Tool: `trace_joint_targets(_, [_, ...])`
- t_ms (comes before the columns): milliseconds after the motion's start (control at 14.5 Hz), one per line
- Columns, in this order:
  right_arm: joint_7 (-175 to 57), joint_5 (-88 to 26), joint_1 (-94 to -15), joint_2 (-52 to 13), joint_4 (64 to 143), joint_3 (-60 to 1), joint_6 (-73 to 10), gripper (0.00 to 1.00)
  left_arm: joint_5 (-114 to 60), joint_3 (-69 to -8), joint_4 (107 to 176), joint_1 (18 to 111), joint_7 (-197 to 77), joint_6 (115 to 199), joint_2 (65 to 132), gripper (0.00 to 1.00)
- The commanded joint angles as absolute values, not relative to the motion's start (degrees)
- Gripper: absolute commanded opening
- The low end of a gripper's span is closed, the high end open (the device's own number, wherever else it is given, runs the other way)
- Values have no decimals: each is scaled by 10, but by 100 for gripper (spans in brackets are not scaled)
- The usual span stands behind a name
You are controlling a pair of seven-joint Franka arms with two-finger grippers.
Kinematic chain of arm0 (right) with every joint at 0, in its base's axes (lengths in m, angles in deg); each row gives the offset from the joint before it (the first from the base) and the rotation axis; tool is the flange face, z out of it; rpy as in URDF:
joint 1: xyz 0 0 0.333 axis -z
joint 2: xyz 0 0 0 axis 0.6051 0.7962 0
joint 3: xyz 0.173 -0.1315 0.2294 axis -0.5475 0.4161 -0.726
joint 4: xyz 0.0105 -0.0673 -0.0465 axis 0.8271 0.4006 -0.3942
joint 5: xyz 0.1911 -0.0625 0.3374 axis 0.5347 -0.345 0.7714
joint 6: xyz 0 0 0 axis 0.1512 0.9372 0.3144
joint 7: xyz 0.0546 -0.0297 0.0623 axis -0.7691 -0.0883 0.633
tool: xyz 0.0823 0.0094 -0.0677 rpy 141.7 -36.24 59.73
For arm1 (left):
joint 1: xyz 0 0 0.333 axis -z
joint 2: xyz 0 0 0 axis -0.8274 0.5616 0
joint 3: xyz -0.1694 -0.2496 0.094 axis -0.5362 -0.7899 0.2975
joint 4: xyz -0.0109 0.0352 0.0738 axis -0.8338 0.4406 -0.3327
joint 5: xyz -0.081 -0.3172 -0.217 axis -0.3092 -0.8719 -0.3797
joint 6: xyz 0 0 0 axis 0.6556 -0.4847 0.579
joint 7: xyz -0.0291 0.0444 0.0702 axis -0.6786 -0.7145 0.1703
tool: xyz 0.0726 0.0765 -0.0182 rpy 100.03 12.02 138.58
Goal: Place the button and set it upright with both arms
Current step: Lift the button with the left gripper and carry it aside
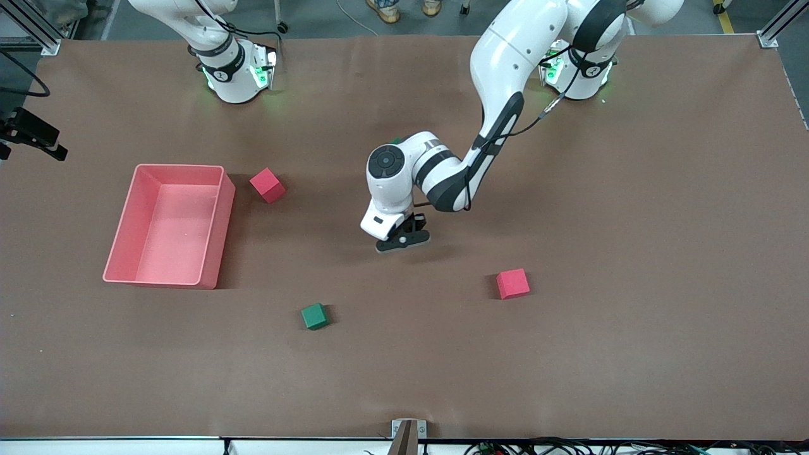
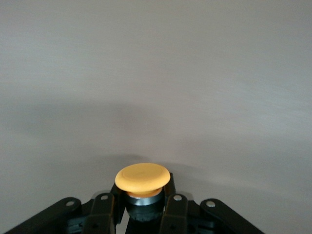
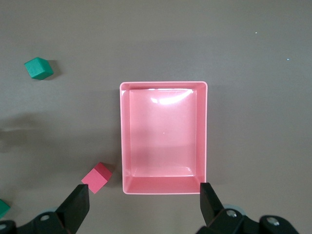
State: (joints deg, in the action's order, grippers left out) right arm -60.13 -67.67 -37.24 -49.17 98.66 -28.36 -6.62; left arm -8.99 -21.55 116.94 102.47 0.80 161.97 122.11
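In the left wrist view the button [image 2: 142,177] shows its round orange cap, with a silver ring and a dark body under it. My left gripper [image 2: 144,196] is shut on that dark body, and the cap sticks out past the fingertips. In the front view the left gripper [image 1: 402,240] hangs low over the middle of the table, and the button is hidden under the hand there. My right gripper [image 3: 144,202] is open and holds nothing, high over the table beside the pink bin [image 3: 163,86]. In the front view the right arm's base and the tip of its gripper show.
The pink bin [image 1: 218,227] stands toward the right arm's end of the table. A red cube [image 1: 267,185] lies beside it. A green cube [image 1: 314,316] and a second red cube [image 1: 512,283] lie nearer to the front camera than the left gripper.
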Motion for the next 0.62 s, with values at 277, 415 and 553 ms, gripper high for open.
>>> trace_joint_targets(277, [-596, -660, -352, -488, 972, -290, -46, 100, -83, -206, 1240, 944, 10, 1511, 1043, 0])
trace_joint_targets(415, [-593, -662, -353, -488, 969, -291, -35, 100, -86, -207, 1285, 924, 0, 1511, 989, 0])
trace_joint_targets(553, [-576, -661, -352, -488, 969, -291, -35, 100, -89, -207, 1341, 900, -3, 1508, 931, 0])
